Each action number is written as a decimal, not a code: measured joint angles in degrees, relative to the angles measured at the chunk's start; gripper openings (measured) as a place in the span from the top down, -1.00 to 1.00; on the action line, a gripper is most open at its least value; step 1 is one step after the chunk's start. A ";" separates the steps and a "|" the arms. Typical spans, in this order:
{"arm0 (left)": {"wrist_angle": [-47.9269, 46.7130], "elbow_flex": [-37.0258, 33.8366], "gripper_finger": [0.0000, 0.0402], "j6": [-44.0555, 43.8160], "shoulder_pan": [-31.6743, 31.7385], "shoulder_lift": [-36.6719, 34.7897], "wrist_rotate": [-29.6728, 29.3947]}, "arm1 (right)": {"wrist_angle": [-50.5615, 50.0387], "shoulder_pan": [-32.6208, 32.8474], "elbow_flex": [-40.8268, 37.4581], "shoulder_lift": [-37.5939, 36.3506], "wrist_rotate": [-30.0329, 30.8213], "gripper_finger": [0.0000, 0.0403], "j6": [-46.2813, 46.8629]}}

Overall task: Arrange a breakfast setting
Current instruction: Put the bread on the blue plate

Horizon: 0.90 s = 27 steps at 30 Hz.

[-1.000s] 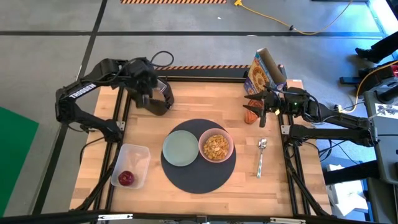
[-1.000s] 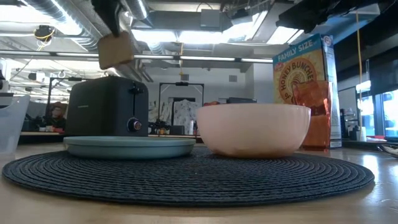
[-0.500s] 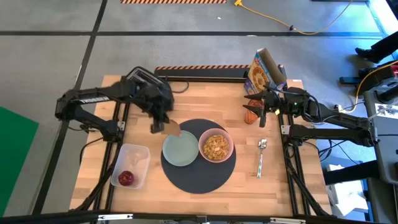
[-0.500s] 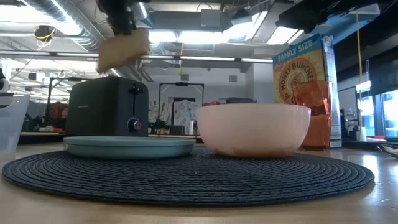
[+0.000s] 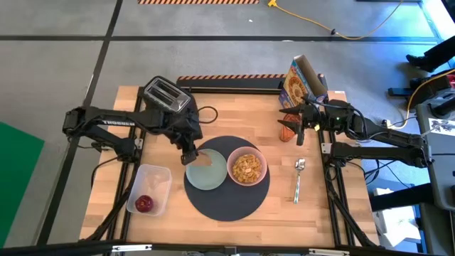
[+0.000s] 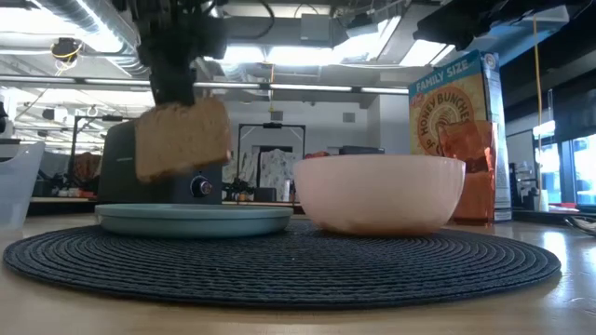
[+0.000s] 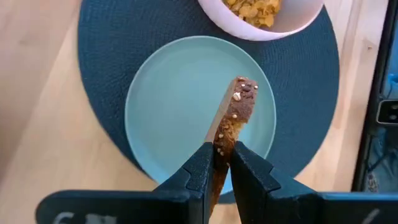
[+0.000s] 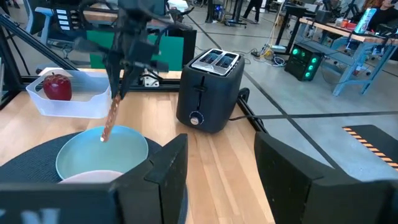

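Gripping toast slice [image 7: 235,118] edgewise w/ left end effector [image 7: 224,163] over plate [image 7: 168,93].

A black toaster [image 5: 167,95] stands at the far left of the wooden bench [image 5: 234,114], its cord [image 5: 206,112] trailing beside it. A cereal box [image 5: 301,80] stands upright at the far right edge. A clear tub [image 5: 151,186] sits near the front left corner. A yellow cable [image 5: 327,27] lies on the floor beyond.

A grey concrete floor [image 5: 213,57] with a yellow cable [image 5: 313,21] surrounds the wooden table [image 5: 234,99], beneath ceiling ducts [image 6: 84,28] and strip lights [image 6: 307,56].
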 joint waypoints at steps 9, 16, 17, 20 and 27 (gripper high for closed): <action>11.05 -7.32 0.77 -2.11 -0.45 0.00 2.22 | 0.00 -0.02 0.00 0.02 -0.02 0.14 0.48; 17.06 -9.49 0.77 -3.27 -0.46 1.28 1.90 | -0.02 -0.01 0.00 0.00 -0.02 0.14 0.50; 16.99 -9.76 0.77 -3.26 -0.46 1.36 1.81 | -0.02 -0.01 0.00 0.01 -0.03 0.14 0.62; 18.23 -9.72 0.77 -3.10 -0.45 2.39 0.99 | -0.06 -0.02 0.00 0.02 -0.04 0.14 1.38; 19.13 -9.83 0.77 -1.62 -0.40 5.05 -1.91 | -0.35 -0.02 0.00 0.00 -0.04 0.14 1.49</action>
